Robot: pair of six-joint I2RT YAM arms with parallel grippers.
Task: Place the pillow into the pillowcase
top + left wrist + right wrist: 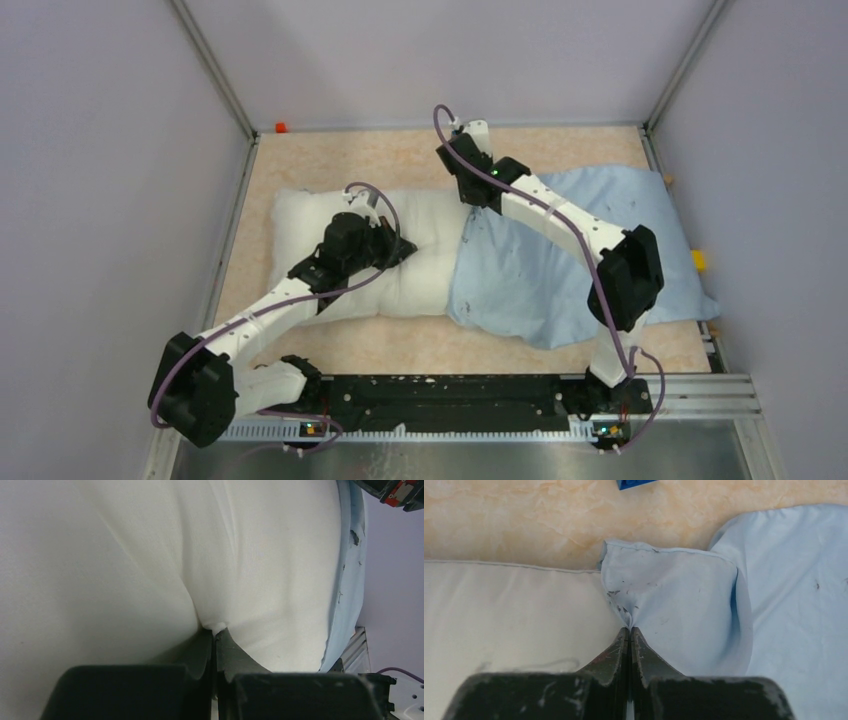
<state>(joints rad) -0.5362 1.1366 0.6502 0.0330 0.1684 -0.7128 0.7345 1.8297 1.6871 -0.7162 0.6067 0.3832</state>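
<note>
The left pincer [215, 631] is closed tight on a small fold of the pillow [150, 555]. A nub of off-white fabric is caught between its dark tips, and creases in the cloth run up and away from the pinch. From above, this pincer sits on top of the pillow's middle, towards its far side.

The right pincer [630, 629] is likewise clamped with no gap between its tips. It grips the light-blue pillowcase [674, 595] just inside the hemmed edge, near a far corner of the opening. The cloth there is gathered into a peak and flecked with dark marks.

The pillow lies lengthways across the desk [400, 155], with its left part bare. The pillowcase overlaps its right end and stretches on, limp and wrinkled, to the right side of the desk. How far the pillow reaches beneath the blue cloth cannot be told.

A blue object [634, 484] shows at the top edge of the right wrist view, on the beige marbled surface beyond the hem. A small orange piece [281, 127] sits at the far-left corner of the desk, and a yellow piece [698, 260] sits at its right rim.
</note>
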